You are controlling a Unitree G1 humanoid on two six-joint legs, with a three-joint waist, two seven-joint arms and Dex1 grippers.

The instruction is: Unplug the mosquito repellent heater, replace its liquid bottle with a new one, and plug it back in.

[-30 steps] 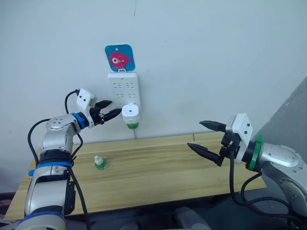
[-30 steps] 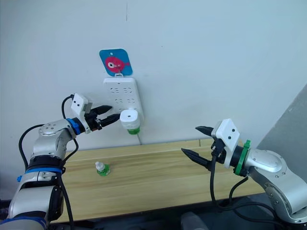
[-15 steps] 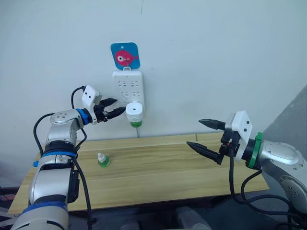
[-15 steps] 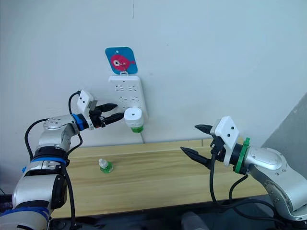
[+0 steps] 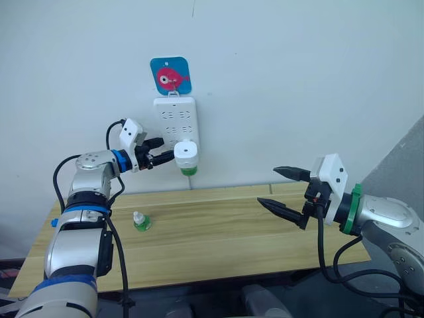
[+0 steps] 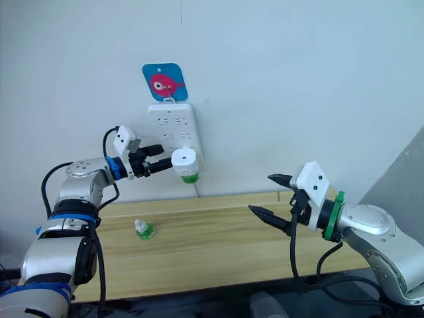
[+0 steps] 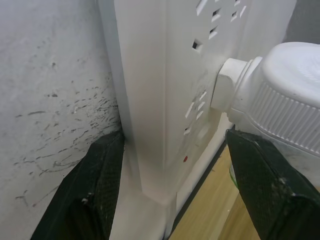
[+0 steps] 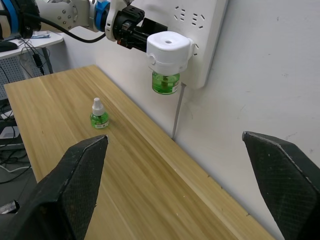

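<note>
The white mosquito repellent heater (image 5: 186, 153) is plugged into the lower part of a white power strip (image 5: 175, 119) on the wall, with a green liquid bottle (image 5: 188, 171) screwed in underneath. My left gripper (image 5: 165, 150) is open right beside the heater's left side. In the left wrist view its fingers (image 7: 95, 190) straddle the strip's left edge, with the heater (image 7: 280, 95) by the other finger. A spare green bottle (image 5: 139, 222) with a white cap stands on the wooden table (image 5: 232, 232). My right gripper (image 5: 281, 189) hovers open over the table's right part, holding nothing.
A blue card with a pink fish (image 5: 170, 75) hangs above the strip. A thin white cable (image 8: 176, 115) runs from the strip down the wall to the table. A grey panel (image 5: 404, 172) stands at the far right.
My left gripper has reached further right, closing the gap to the heater and strip. The camera has shifted a little. The right arm has stayed put.
</note>
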